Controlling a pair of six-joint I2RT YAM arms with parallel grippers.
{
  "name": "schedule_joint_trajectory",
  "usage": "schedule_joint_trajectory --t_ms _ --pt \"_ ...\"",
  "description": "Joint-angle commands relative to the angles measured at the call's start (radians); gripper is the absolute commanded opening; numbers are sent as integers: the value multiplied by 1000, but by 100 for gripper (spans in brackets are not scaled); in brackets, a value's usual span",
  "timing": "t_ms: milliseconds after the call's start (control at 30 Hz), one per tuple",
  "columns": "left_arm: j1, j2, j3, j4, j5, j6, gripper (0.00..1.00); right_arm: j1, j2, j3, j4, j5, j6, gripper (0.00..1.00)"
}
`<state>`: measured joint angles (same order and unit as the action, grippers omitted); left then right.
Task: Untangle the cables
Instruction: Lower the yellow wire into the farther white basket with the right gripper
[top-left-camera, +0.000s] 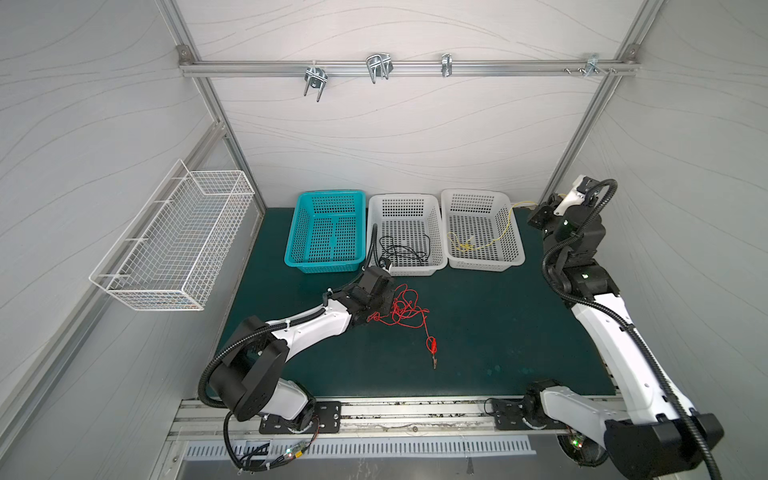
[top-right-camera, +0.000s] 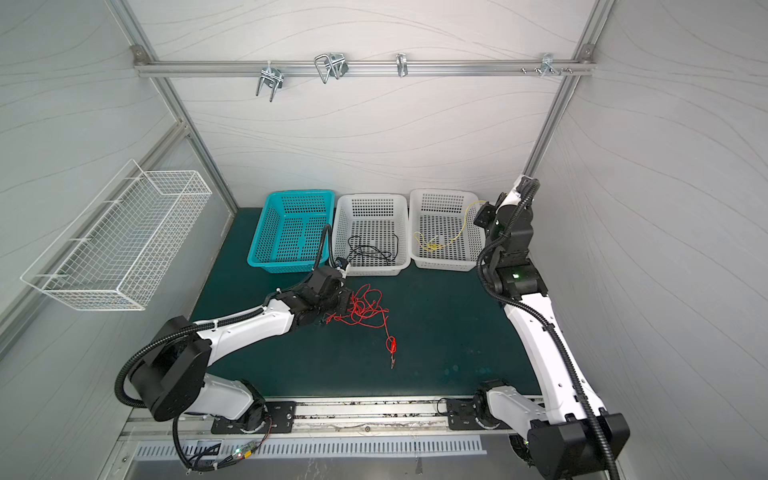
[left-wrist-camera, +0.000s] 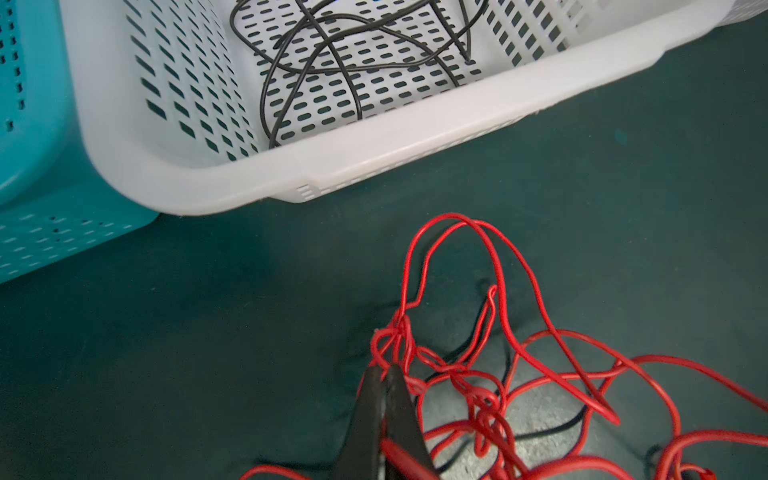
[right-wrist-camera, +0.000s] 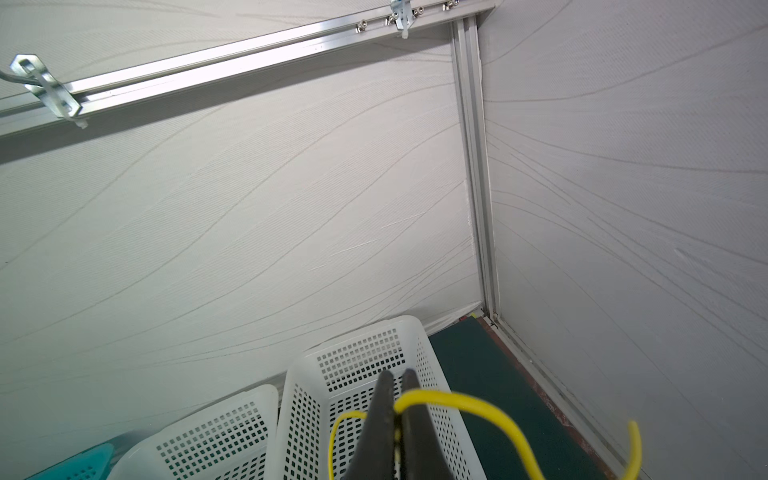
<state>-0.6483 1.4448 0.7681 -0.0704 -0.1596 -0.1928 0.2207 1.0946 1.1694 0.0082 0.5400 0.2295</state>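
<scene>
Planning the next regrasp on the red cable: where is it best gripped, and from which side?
Probably its alligator clip, from above. It lies alone on the mat, clear of the knot, at the end of a straight run, and is the thickest part.

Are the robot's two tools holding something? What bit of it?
Left tool pinches the thin red tangled cable at a knotted clump on the tangle's edge. Right tool pinches the thin yellow cable on a bend near a loose end.

Teal basket (top-left-camera: 320, 266), middle white basket (top-left-camera: 403, 197), end white basket (top-left-camera: 486, 262) in a row at twelve o'clock; wire basket (top-left-camera: 174, 245) at nine o'clock
</scene>
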Motion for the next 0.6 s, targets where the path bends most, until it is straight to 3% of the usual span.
schedule_joint_trajectory --t_ms 0,167,333,567 --pt "0 20 34 18 15 -7 0 -6 15 -22 66 70 -46 0" --pt "-1 26 40 17 18 -10 0 15 63 -75 71 71 -57 0" --pt "0 31 42 15 18 -8 0 100 143 -131 109 154 -119 0" --pt "0 29 42 8 18 -3 0 114 257 -142 110 177 -89 0"
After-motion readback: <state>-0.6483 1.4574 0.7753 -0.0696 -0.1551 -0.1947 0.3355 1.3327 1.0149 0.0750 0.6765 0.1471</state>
